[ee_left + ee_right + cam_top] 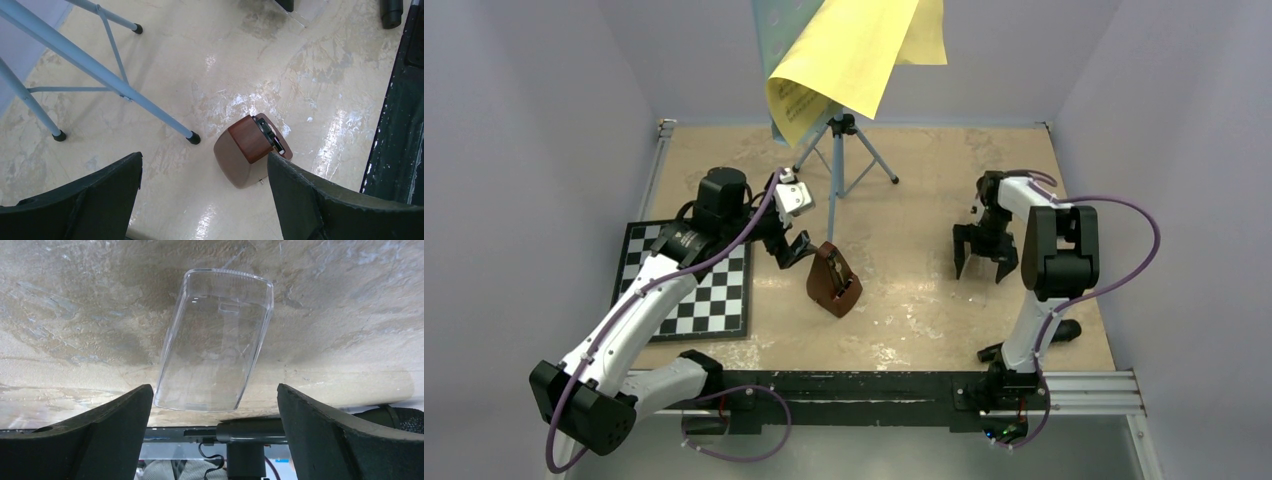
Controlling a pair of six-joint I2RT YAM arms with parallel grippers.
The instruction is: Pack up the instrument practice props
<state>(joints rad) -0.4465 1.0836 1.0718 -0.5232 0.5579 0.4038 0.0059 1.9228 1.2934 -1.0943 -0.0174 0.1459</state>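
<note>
Well, from the top view I have the left end effector (792,250) wide open and empty, high over the bench (924,320), just beside the metronome (834,280). It sits there, I judge, because the metronome is the nearest prop to grab. The metronome stands near the middle of the bench, close to the stand's front leg, with its open face turned toward the right arm's side. The stand (836,165) is up on its tripod at the back, with the yellow sheets (854,50) draped over its desk, so they are out of easy reach for now. The chessboard (694,290) lies under the left arm and is no part of the packing. The right end effector (984,255) hangs open over a clear cover, well apart from the metronome.

Through the left wrist view, both fingers (90,200) frame the shot widely. The metronome lies ahead and toward the right finger, not yet between them, so I would need to shift across before closing. One tripod foot rests just beside it, which I judge a snag risk.

Through the right wrist view, the jaws are spread wide and hold nothing. A clear cover (215,340) lies flat on the bench, centred between them. I take it for the metronome's lid, though I cannot be sure.
</note>
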